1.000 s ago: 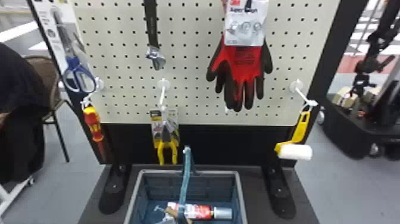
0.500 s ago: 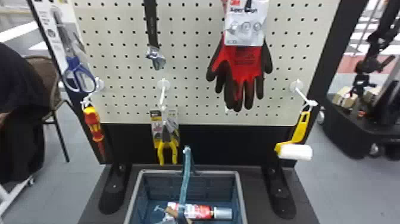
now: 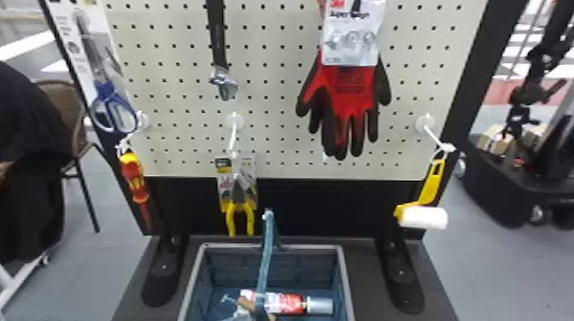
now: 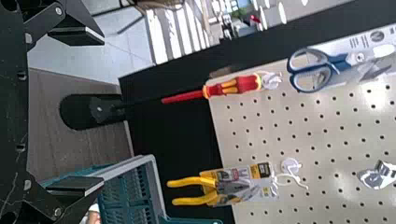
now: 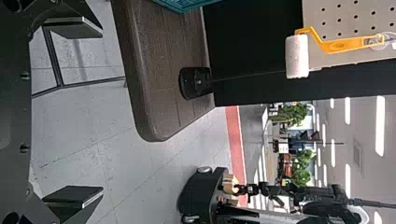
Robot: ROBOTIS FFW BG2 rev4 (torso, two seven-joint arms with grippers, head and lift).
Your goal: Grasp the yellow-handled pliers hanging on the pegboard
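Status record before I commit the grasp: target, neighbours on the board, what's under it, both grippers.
target: yellow-handled pliers, in their pack, handles down, on a white hook of the pegboard
robot's left of target: red-and-yellow screwdriver
robot's right of target: yellow paint roller
below target: blue basket, handle upright
left gripper: open, empty, apart from the pliers
right gripper: open, empty, apart from the pegboard

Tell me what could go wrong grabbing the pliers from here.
1. The pliers hang in a card pack on a hook; a nudge could swing them off line.
2. The basket handle stands upright just beside and below them; the left gripper, open and well back, might clip it coming in.
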